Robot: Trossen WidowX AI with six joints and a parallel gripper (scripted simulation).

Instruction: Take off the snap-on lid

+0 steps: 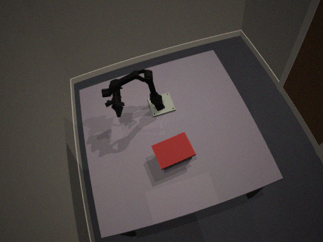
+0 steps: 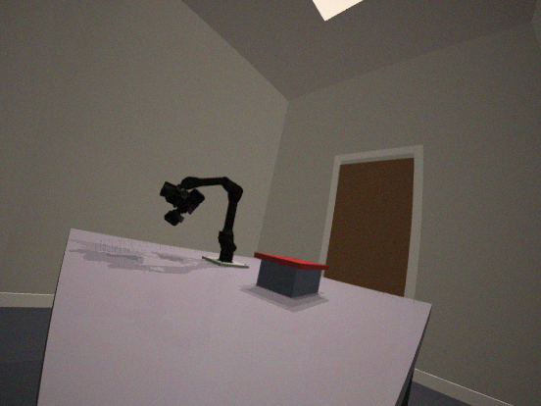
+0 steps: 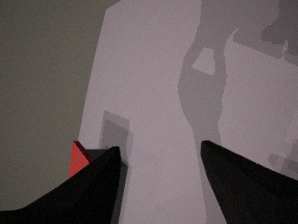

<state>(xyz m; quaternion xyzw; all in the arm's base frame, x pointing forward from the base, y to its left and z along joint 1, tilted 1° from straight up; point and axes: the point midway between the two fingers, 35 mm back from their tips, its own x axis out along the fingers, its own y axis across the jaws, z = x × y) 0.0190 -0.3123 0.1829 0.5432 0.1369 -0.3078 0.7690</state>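
Observation:
The red lid (image 1: 174, 150) (image 2: 290, 261) (image 3: 77, 162) sits on top of the dark blue-grey storage box (image 2: 276, 279) (image 3: 102, 154), overhanging its sides. The box stands on the pale table (image 1: 228, 125) (image 2: 196, 333) (image 3: 150, 55). My gripper (image 1: 118, 114) (image 2: 173, 217) (image 3: 160, 150) is partly open, with nothing between its fingers. It hangs above the table, well apart from the box. In the wrist view, the left finger hides part of the lid and box.
The arm's light base plate (image 1: 170, 103) (image 2: 238, 265) is fixed on the table behind the box in the exterior view. The arm's shadow falls across the table. Walls and a brown door (image 1: 307, 87) (image 2: 374, 226) stand beyond the table edges.

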